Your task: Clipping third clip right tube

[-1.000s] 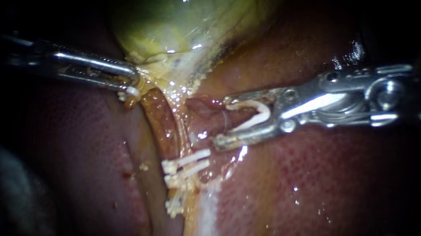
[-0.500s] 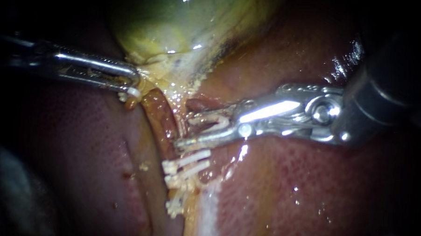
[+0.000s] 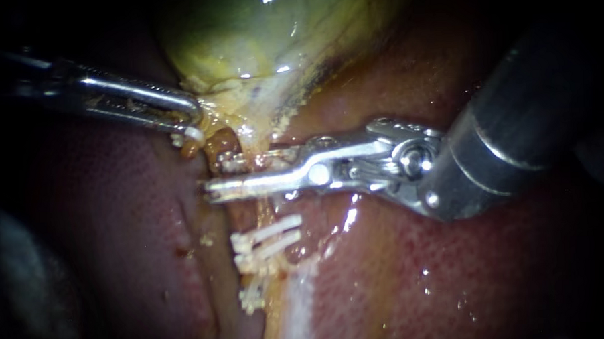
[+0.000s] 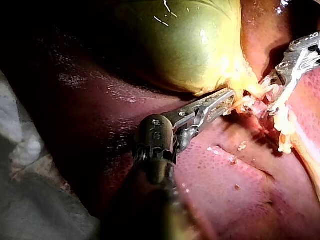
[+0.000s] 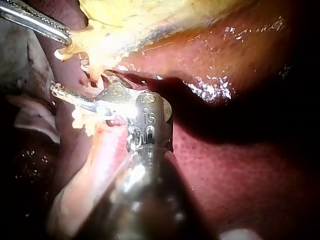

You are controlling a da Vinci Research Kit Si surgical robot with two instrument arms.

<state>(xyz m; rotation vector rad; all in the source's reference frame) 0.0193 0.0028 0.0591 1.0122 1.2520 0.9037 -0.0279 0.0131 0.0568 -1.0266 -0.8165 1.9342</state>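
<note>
My left instrument [image 3: 188, 124] comes in from the left, its jaws shut on yellowish tissue at the neck of the green-yellow gallbladder [image 3: 243, 31]. In its wrist view [image 4: 227, 100] the jaws pinch that same neck tissue. From the right, my right instrument [image 3: 216, 177] reaches across the tubes just below the neck. Its jaws stand open with a narrow gap, and the orange-brown tube [image 3: 224, 144] runs down between them. I cannot tell whether a clip sits in the jaws, or which tube they straddle. Two white clips [image 3: 267, 234] lie on the tubes just below the jaws.
Another white clip [image 3: 253, 295] lies lower along the same line. Red-brown liver [image 3: 453, 271] surrounds the tubes on both sides. The dark shaft of my right instrument [image 3: 514, 115] fills the upper right. Pale cloth [image 4: 30, 200] lies beside the liver in the left wrist view.
My right instrument has advanced leftward, from just right of the tubes to straddling them, and its shaft has come into view. The left instrument has stayed put, still holding the neck.
</note>
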